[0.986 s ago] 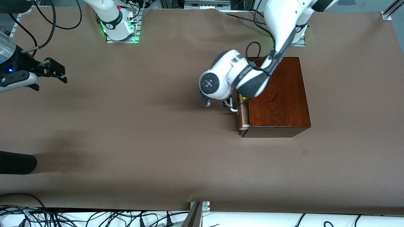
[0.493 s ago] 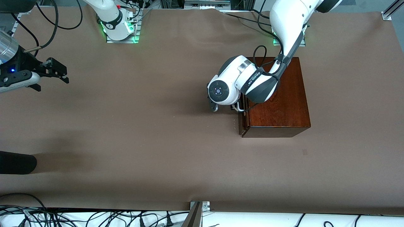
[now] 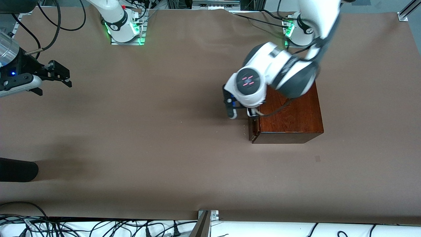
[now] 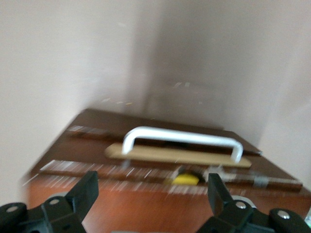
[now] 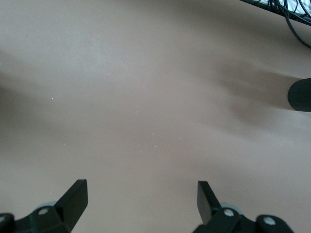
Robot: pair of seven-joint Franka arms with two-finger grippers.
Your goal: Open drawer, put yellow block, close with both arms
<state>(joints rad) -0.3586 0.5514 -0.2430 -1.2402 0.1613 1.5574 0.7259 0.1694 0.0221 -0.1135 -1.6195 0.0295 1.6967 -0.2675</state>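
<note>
The dark reddish-brown box [image 3: 291, 113] stands toward the left arm's end of the table. Its drawer [image 3: 253, 131] is pushed in almost fully. In the left wrist view the white handle [image 4: 182, 140] and a pale-wood strip [image 4: 177, 154] show, with the yellow block [image 4: 185, 179] visible through a narrow gap. My left gripper [image 4: 150, 194] is open and empty above the box's drawer end; in the front view its hand [image 3: 240, 107] covers the handle. My right gripper [image 3: 65, 77] waits open and empty over bare table at the right arm's end [image 5: 141, 194].
A black rounded object [image 3: 16, 169] pokes in at the right arm's end of the table and also shows in the right wrist view [image 5: 299, 95]. Cables [image 3: 98, 227] and a metal post [image 3: 204, 223] lie along the table's nearest edge.
The drawer has gone from partly open to almost shut. My left hand moved toward the box with it, then rose and turned over the drawer end. The right arm barely moved.
</note>
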